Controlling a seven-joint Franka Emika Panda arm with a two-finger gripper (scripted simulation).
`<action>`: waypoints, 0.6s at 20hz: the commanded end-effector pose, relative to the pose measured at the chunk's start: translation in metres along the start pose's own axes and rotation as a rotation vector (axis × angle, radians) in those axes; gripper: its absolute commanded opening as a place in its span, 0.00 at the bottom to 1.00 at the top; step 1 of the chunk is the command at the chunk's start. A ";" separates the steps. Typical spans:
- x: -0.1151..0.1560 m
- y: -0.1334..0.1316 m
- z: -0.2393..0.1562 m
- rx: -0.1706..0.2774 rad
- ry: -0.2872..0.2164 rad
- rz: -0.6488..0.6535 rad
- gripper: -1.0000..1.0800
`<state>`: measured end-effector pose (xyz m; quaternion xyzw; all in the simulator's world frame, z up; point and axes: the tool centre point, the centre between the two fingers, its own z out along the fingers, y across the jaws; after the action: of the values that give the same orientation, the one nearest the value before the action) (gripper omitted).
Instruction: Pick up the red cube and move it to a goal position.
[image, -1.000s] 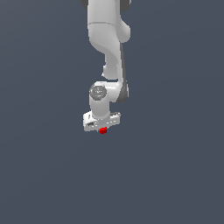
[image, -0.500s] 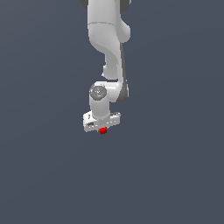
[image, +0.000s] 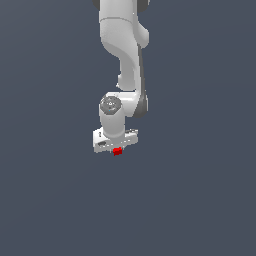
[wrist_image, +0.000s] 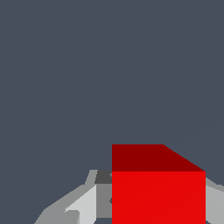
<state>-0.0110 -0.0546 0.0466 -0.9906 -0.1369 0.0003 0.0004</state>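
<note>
The red cube (image: 117, 151) is a tiny bright red block right under the white gripper (image: 117, 148), at the middle of the exterior view. It fills much of the wrist view (wrist_image: 158, 188), held between the grey fingers (wrist_image: 81, 205), which press its sides. The gripper is shut on the cube. The white arm (image: 122, 45) comes down from the top of the exterior view. The fingertips are hidden behind the hand in the exterior view.
A plain dark grey-blue surface (image: 200, 190) fills both views. No other object or edge shows.
</note>
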 end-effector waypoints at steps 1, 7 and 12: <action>0.011 0.003 -0.012 0.000 0.001 0.000 0.00; 0.031 0.010 -0.032 0.000 0.001 0.000 0.00; 0.038 0.012 -0.038 -0.001 0.001 0.000 0.00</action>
<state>0.0266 -0.0559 0.0834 -0.9906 -0.1370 -0.0003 0.0001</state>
